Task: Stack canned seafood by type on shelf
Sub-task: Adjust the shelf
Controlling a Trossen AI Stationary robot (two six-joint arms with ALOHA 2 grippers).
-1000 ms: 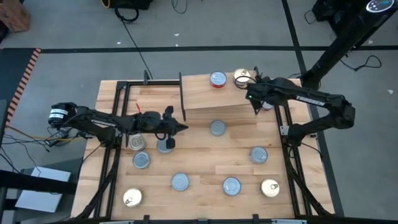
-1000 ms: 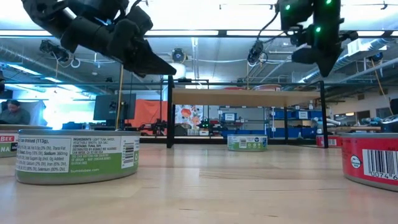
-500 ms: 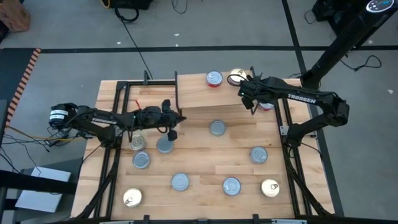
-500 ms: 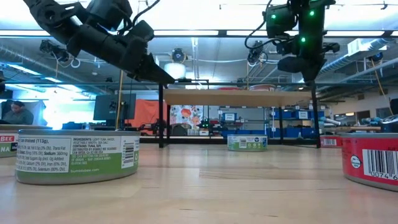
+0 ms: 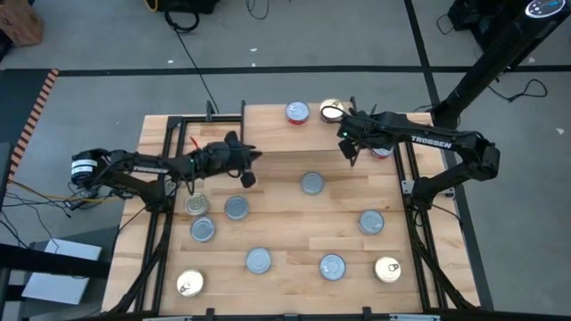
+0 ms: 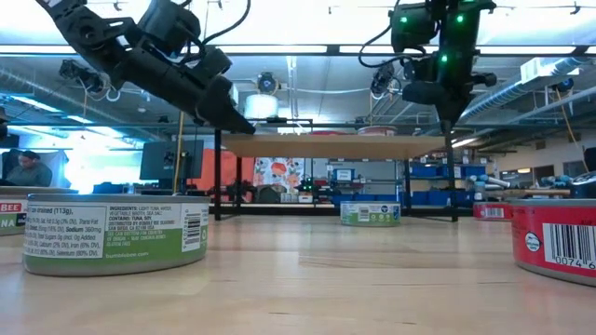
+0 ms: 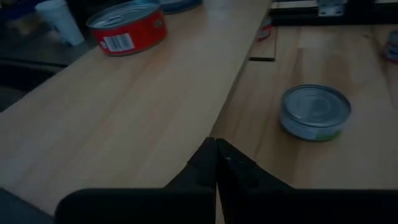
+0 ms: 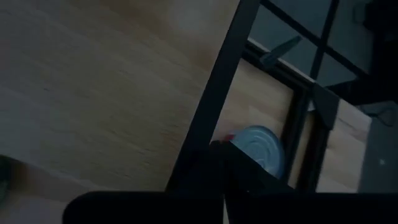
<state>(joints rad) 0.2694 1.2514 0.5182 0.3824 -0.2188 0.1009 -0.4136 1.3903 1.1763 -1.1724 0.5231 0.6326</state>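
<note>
The shelf [image 5: 308, 132], a light-wood board on black wire legs [image 6: 218, 177], stands at the table's far side. A red tin [image 5: 297, 111] and a gold-topped tin [image 5: 332, 111] sit on it. Several more tins lie on the table, among them a silver one [image 5: 311, 184]. My left gripper [image 5: 257, 154] is shut, its tips at the board's near left corner [image 7: 215, 144]. My right gripper [image 5: 350, 153] is shut at the board's right end [image 6: 446, 123]. My left gripper's shut fingertips [image 7: 208, 155] lie at the board's near edge [image 7: 233, 93], coming almost level from the table's left. I cannot tell whether they touch it. My right gripper sets its shut fingertips [image 8: 214, 155] against the black wire bar [image 8: 217, 74] along the shelf's right end, slanting down from the right. The shelf stands on its legs.
Loose tins lie across the near half of the table: silver ones [image 5: 236, 208] [image 5: 259, 260] [image 5: 332, 266] [image 5: 371, 221] and gold ones [image 5: 196, 205] [image 5: 387, 269]. One tin [image 8: 261, 146] sits on the table just beyond the shelf's right end. A black frame [image 5: 409, 187] borders the tabletop.
The shelf has slid toward the table's left edge, staying upright with both tins on it. My right gripper has gone left with it and tipped further down. My left gripper has swung toward the far edge, up to the board's near left corner.
</note>
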